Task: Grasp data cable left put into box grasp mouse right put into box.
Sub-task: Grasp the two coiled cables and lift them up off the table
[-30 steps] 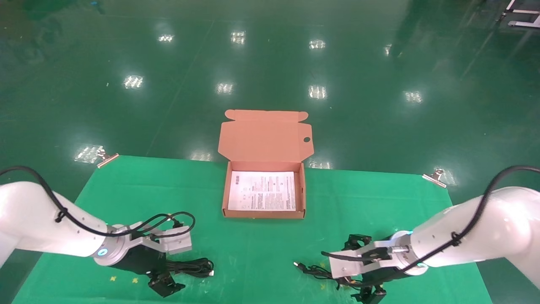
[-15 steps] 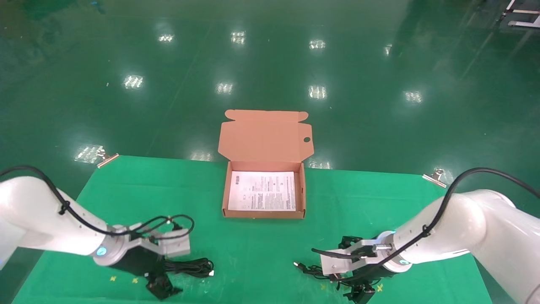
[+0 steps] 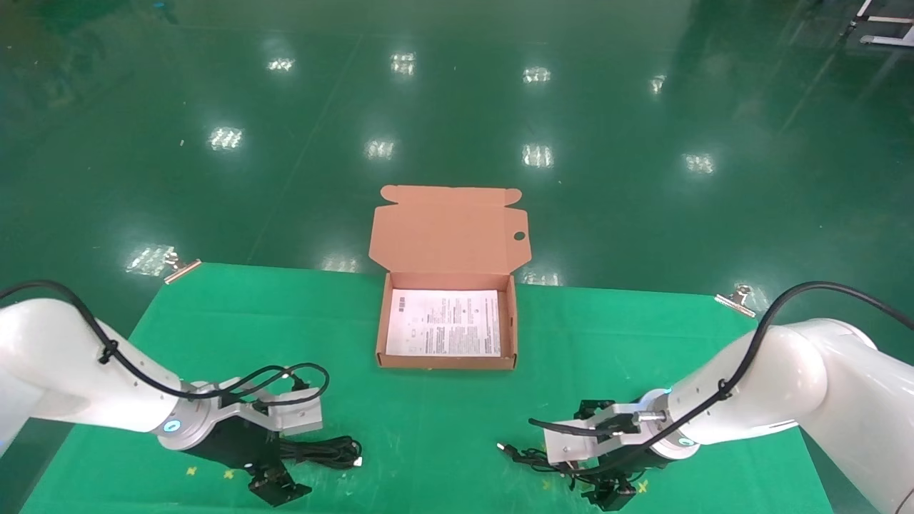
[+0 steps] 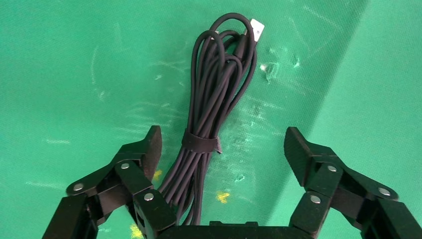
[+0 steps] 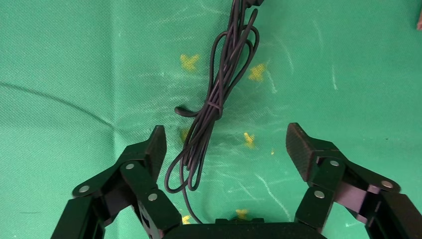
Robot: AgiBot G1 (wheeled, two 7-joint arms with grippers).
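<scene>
On the green mat in the head view, the data cable (image 3: pixel 321 452) lies at the left gripper (image 3: pixel 275 482), at 7 o'clock from the box (image 3: pixel 445 363).

Left wrist view: jaws wide open, straddling the bundle; its long axis runs straight out between the pads.

Right wrist view: the right gripper (image 5: pixel 226 149) is likewise spread over the mouse's cord (image 5: pixel 214 107); the mouse itself is hidden.

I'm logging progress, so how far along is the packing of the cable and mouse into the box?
Nothing is packed yet: the box holds only its white printed sheet. In hand: the open left claw straddles the data cable on the cloth, and the open right claw straddles the mouse's cord; the mouse itself isn't visible. Left: both grasps, both placements.
</scene>
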